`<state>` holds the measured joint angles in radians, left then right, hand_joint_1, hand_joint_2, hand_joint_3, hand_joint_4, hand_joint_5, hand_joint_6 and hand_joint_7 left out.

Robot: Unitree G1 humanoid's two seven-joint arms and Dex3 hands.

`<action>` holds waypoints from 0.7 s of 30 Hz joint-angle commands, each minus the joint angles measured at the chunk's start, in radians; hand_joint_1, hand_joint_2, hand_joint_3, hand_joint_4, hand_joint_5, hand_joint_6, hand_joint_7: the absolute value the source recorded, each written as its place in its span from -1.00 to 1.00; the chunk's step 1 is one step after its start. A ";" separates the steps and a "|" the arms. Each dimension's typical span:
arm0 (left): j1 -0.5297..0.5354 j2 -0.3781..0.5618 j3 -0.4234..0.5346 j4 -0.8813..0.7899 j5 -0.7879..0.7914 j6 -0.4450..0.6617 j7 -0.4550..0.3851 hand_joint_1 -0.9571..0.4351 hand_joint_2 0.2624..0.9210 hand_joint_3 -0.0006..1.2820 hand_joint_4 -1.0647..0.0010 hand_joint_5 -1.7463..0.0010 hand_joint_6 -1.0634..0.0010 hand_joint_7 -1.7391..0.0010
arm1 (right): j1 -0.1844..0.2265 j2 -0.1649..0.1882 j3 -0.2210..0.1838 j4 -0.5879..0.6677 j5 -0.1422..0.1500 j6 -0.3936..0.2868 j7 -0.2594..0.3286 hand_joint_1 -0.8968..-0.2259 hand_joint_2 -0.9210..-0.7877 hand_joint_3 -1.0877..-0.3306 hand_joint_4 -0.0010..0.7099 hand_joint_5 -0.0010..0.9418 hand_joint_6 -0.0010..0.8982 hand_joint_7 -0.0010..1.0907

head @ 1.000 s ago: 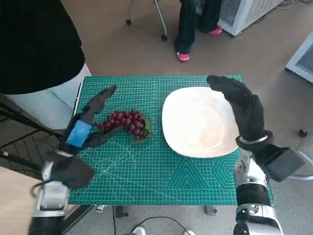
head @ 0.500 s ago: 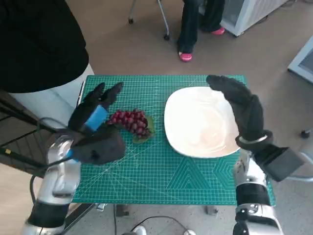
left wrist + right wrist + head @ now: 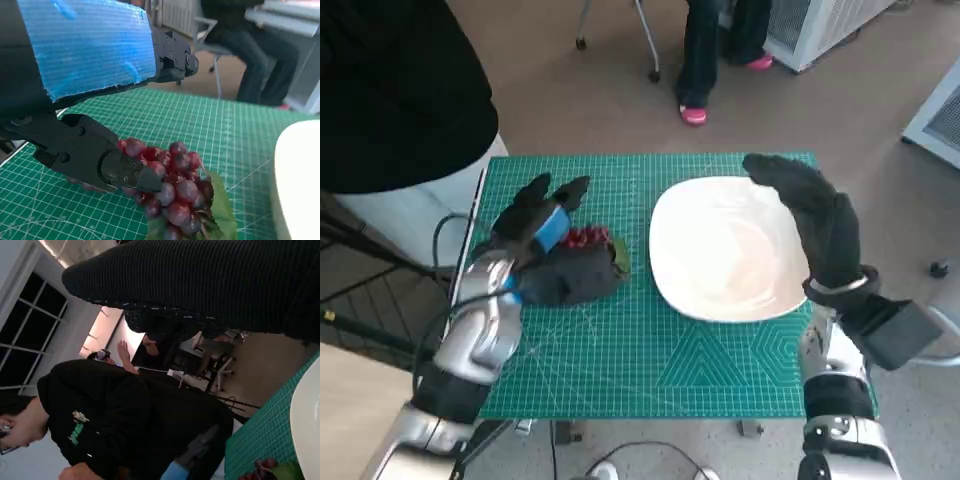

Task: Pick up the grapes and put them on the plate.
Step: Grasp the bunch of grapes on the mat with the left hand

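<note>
Purple grapes (image 3: 172,187) lie against the left hand's (image 3: 555,262) spread fingers (image 3: 95,162).

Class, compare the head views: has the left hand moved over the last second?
Yes. The left hand has moved toward the plate, from the mat's left edge to over the grapes.

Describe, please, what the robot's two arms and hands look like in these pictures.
The left hand is black and mechanical, with blue tape over its back; its forearm is pale silver, and a dark cable loops beside it. The right hand wears a black knitted glove; a black boxy unit sits at its wrist, above a pale forearm.
</note>
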<state>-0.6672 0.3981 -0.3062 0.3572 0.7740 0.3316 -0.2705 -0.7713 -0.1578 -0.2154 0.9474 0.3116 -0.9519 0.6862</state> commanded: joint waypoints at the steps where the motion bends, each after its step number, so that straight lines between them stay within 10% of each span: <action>1: -0.059 -0.018 -0.038 0.089 0.001 -0.015 0.012 -0.26 0.64 -1.00 0.92 1.00 0.60 1.00 | 0.004 -0.011 0.001 0.013 -0.006 0.006 0.006 0.21 -1.00 0.51 -0.06 -1.00 -0.29 -1.00; 21: -0.200 -0.086 -0.095 0.460 -0.058 -0.119 0.086 -0.19 0.62 -1.00 0.93 1.00 0.58 1.00 | 0.011 -0.015 0.000 0.004 -0.004 0.009 0.002 0.22 -1.00 0.52 -0.05 -1.00 -0.29 -1.00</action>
<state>-0.8372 0.3229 -0.3936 0.7680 0.7307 0.2344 -0.2082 -0.7711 -0.1616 -0.2154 0.9462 0.3109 -0.9520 0.6860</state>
